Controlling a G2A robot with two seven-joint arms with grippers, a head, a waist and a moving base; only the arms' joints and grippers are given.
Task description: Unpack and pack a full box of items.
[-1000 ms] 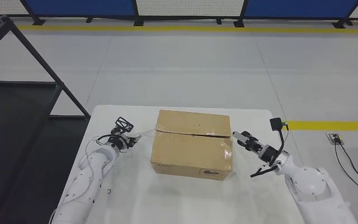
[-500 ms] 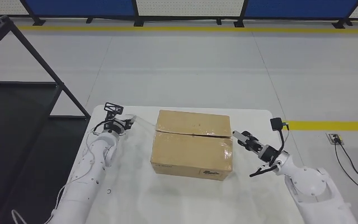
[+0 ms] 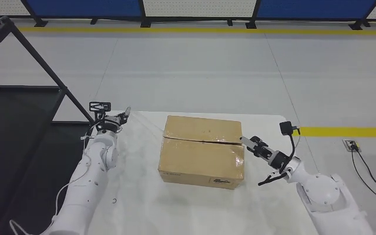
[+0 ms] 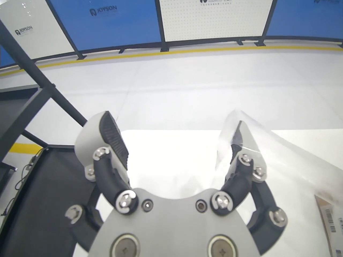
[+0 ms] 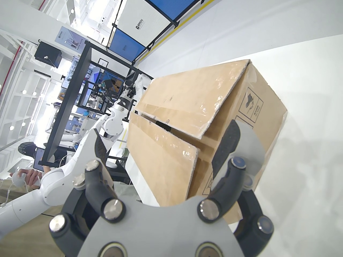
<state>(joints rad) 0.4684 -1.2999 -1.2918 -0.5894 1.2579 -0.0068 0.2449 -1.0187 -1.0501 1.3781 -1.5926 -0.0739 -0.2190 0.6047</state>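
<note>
A brown cardboard box (image 3: 202, 151) stands mid-table, its two top flaps (image 5: 187, 100) down with a thin gap along the seam. My left gripper (image 3: 121, 115) is at the table's far left corner, well away from the box. It is open (image 4: 176, 135), and a strip of clear tape (image 4: 270, 148) clings to one finger (image 4: 241, 140) and trails back toward the box's corner (image 4: 329, 215). My right gripper (image 3: 251, 143) is open at the box's right end, level with the top edge. Its fingers (image 5: 233, 140) are in line with the seam between the flaps.
The white table (image 3: 141, 194) has bare room in front of the box and on both sides. A black metal frame (image 3: 53, 82) stands just off the table's left edge, close to my left arm. Open floor lies beyond the far edge.
My left gripper has swung away from the box toward the table's far left corner, drawing the clear tape out with it. The right gripper has edged slightly closer to the box.
</note>
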